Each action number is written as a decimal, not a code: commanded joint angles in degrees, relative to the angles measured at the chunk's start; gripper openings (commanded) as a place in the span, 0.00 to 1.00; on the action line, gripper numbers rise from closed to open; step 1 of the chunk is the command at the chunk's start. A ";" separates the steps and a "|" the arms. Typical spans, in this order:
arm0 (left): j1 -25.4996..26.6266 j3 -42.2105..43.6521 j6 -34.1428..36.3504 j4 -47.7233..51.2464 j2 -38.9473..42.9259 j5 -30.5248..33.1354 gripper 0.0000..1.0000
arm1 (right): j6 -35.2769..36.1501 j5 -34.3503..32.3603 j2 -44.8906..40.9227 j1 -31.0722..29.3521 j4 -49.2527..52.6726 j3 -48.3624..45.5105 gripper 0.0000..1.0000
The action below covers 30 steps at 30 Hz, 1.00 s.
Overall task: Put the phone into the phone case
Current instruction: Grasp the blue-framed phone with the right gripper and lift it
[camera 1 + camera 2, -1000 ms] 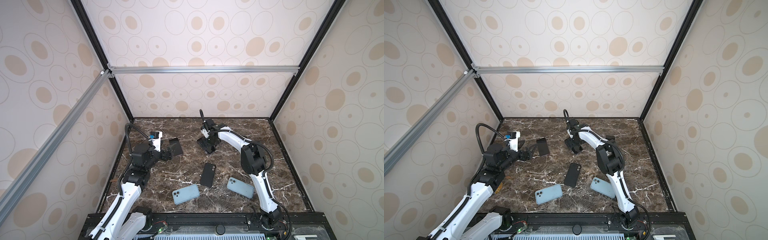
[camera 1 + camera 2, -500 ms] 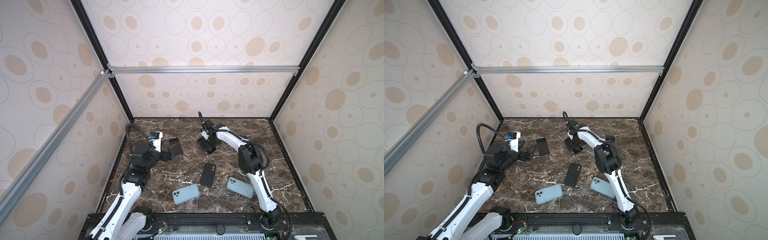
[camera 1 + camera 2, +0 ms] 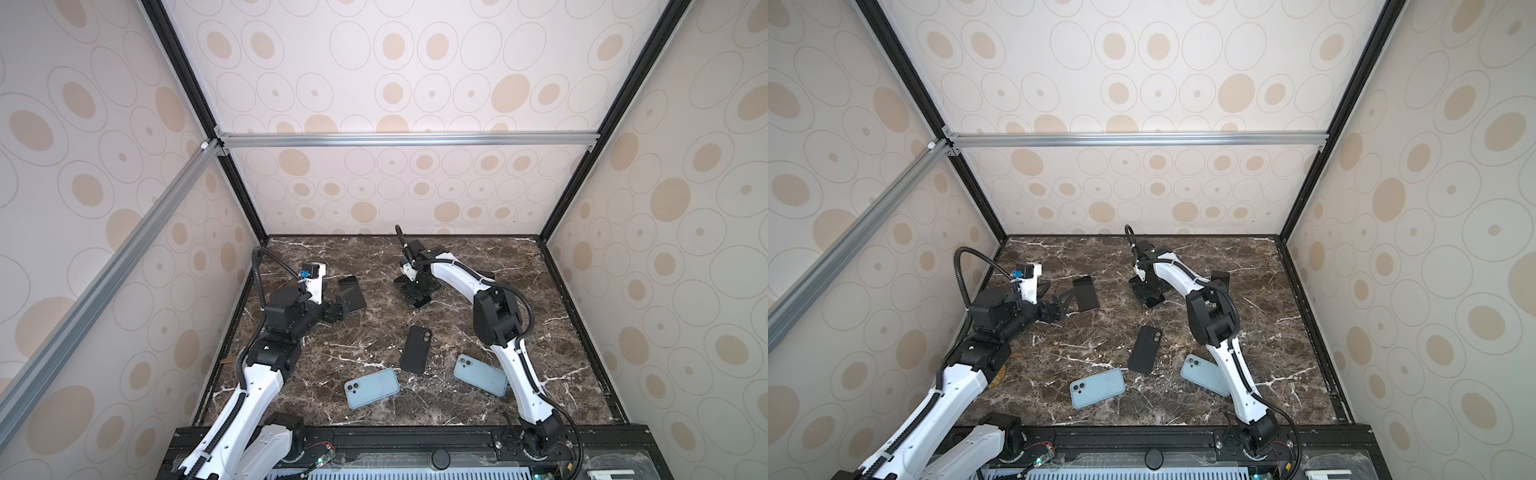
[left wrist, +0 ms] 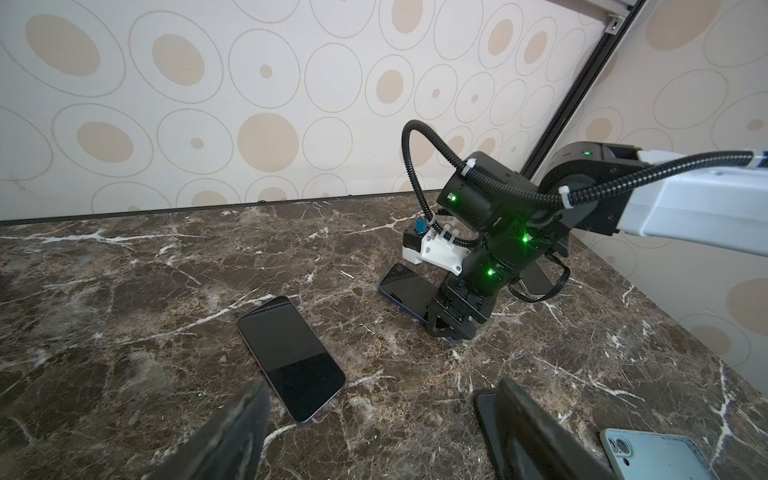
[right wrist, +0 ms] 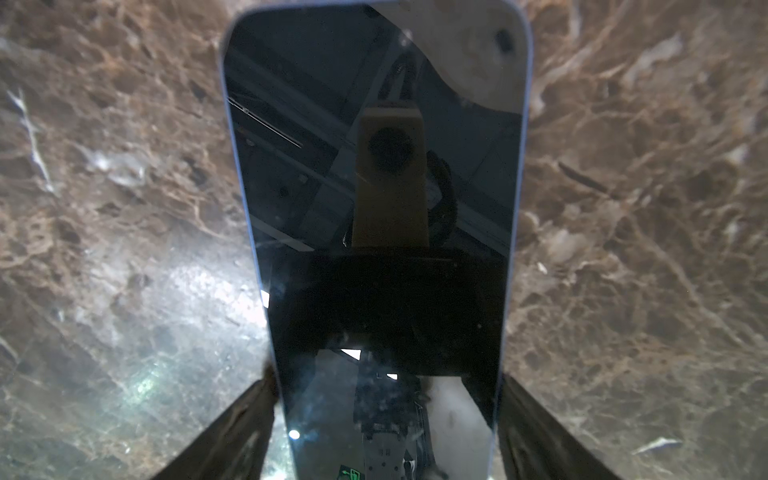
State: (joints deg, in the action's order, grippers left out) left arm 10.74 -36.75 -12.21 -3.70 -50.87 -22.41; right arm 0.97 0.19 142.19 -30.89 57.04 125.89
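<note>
Right elbow [image 3: 496, 316] has swung in a touch; right claw [image 5: 385, 376] now straddles the phone [image 5: 374, 187] across its width, long axis pointing straight away. Pinching yet? Can't tell. Left claw [image 4: 380, 386] spread, empty.

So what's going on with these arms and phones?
The job is to fit a phone into a case. The right gripper is down over a blue-edged phone, straddling it as it lies flat on the marble table. The left gripper hovers open by a second dark phone. The black case lies untouched nearer the front.
</note>
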 commanded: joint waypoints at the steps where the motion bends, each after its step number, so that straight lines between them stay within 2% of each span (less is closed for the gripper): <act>1: 0.34 -0.11 0.37 0.27 -0.24 -0.23 0.84 | 0.84 -1.69 2.28 -0.04 3.08 1.03 0.82; 14: 0.35 -0.34 0.07 0.45 -0.90 0.28 0.80 | -0.76 -0.89 -0.69 -0.05 2.21 -1.96 0.55; 19: 0.42 0.27 -1.94 -1.22 -1.41 0.26 0.79 | -2.21 1.09 -7.70 -0.07 -4.23 -11.16 0.53; 26: 0.90 3.16 -10.65 -8.38 -4.92 -3.26 0.78 | -1.65 3.23 -21.29 -0.09 -18.29 -30.85 0.52; 30: 1.89 1.70 -13.10 -8.95 -8.64 -4.22 0.78 | -0.50 3.43 -25.46 -0.05 -22.63 -37.60 0.51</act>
State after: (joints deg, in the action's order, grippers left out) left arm 11.81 -33.56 -21.34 -9.63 -58.00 -24.80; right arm -0.62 2.55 120.20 -30.85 40.60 90.76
